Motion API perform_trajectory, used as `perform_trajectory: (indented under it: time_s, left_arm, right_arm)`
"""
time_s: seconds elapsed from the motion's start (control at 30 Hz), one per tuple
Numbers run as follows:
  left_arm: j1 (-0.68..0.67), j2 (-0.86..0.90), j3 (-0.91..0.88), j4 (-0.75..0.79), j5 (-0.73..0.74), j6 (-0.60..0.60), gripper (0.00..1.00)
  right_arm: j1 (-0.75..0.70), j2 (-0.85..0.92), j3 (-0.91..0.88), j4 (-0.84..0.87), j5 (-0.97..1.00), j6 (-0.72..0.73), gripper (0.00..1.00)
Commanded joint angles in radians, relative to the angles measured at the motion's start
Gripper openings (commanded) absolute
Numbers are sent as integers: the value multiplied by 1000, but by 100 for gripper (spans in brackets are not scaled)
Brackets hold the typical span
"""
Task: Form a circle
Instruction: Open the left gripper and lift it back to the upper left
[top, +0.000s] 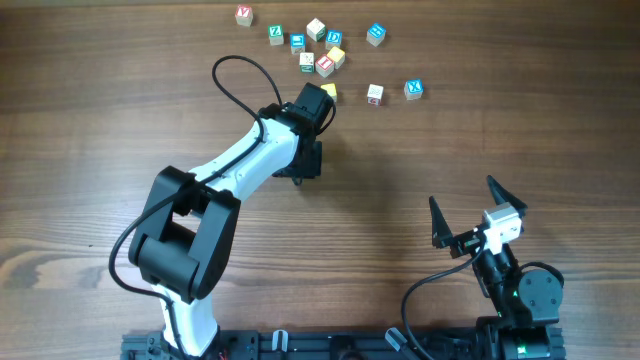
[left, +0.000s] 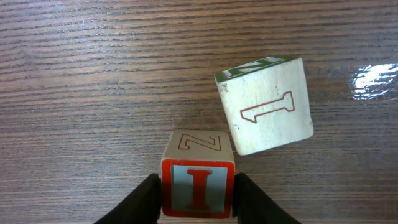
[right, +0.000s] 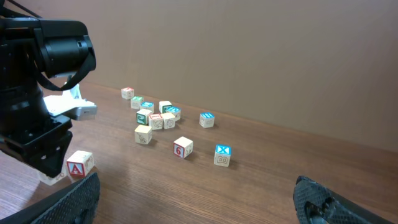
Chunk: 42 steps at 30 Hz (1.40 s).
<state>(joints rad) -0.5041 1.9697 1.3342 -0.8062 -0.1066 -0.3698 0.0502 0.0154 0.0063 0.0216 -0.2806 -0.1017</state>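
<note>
Though ragged — circle evenly round

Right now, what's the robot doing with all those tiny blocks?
It's trying to arrange letter cubes into a circle. The left gripper has its jaws on either side of a red I cube on the table, beside a skewed pale cube; I can't tell if it's squeezing or letting go. A bunch of cubes lies farther back, not a neat ring yet. The right gripper is parked near its base, jaws wide open and empty.
</note>
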Motion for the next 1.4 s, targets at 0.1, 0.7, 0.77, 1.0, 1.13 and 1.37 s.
perform_trajectory:
  time_s: [0.1, 0.7, 0.77, 1.0, 1.13, 1.37]
  left_arm:
    - [-2, 6, -7, 3, 12, -5, 52]
    - [200, -77, 152, 48, 76, -6, 73]
    - [267, -77, 152, 47, 76, -6, 78]
    - [503, -77, 152, 24, 77, -6, 100]
    - [550, -77, 152, 25, 80, -5, 100]
    - [563, -77, 152, 25, 80, -5, 100]
  right_arm:
    - [-6, -8, -1, 2, -6, -3, 100]
    - [-6, -8, -1, 2, -6, -3, 100]
    - [-6, -8, -1, 2, -6, -3, 100]
    - [-6, -8, -1, 2, -6, -3, 100]
    - [-6, -8, -1, 2, -6, -3, 100]
    - [-6, -8, -1, 2, -6, -3, 100]
